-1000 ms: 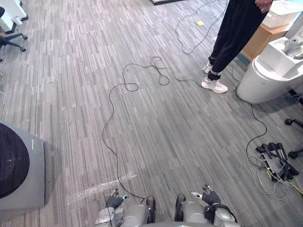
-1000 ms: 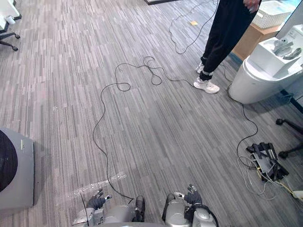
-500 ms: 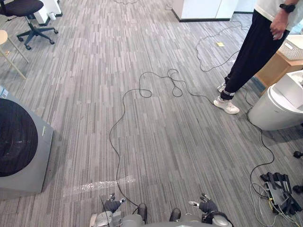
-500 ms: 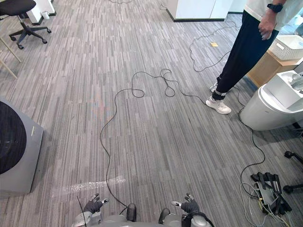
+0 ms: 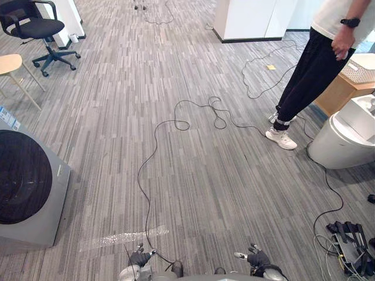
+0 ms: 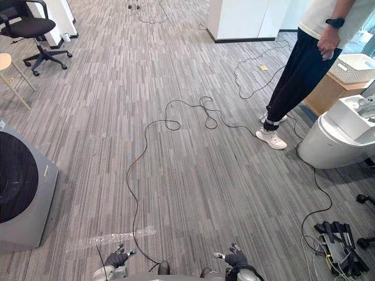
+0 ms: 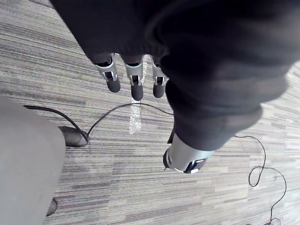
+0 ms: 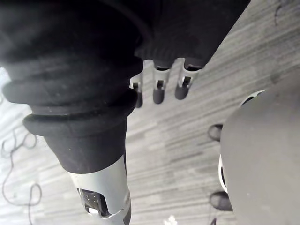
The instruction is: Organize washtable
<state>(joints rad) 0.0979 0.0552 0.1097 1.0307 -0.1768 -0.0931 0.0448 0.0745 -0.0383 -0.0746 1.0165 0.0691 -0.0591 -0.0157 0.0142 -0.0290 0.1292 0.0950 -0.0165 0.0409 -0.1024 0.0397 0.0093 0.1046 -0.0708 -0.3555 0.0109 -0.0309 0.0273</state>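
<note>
So the left hand (image 5: pixel 139 258) and right hand (image 5: pixel 256 258) hang low over the carpet (image 5: pixel 205 175), fingers loose, empty. The washbasin (image 6: pixel 337 140) sits far right by a person (image 5: pixel 310 70).

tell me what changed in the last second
The head camera has tilted up, bringing the office chair and more of the far floor into view; the things themselves did not move. Nothing was taken hold of or let go. The left hand and right hand still hang low, open and empty, and the person still stands by the white washbasin.
</note>
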